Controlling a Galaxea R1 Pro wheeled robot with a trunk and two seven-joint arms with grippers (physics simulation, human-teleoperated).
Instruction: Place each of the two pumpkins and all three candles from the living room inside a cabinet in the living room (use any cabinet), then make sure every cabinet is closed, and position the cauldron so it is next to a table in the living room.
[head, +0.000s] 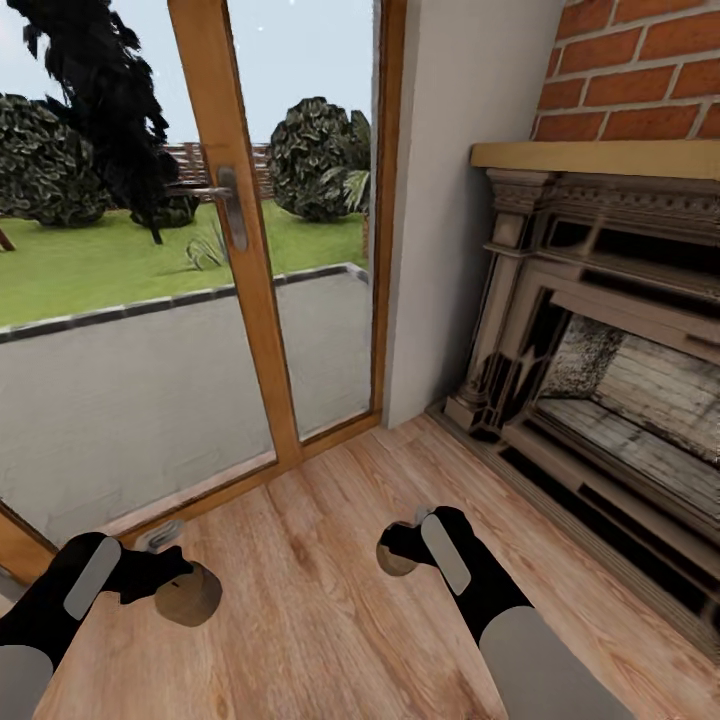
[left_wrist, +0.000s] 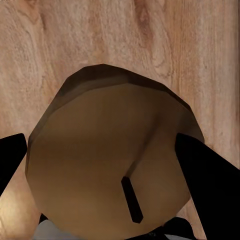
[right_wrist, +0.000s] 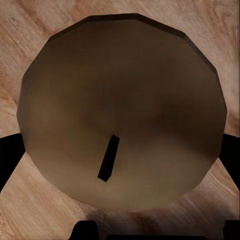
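Tan candles being carried above wooden floor (head: 330, 610).
Left gripper (head: 172, 585) clamping one candle (head: 190, 594); right gripper (head: 398, 552) clamping another candle (head: 394, 562).

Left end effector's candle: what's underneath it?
Under the candle in the left end effector is bare wood floor. The patch directly below is covered by the candle.

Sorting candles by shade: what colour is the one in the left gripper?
Beige-tan, with a small dark wick; the short stubby candle shows best in the left wrist view.
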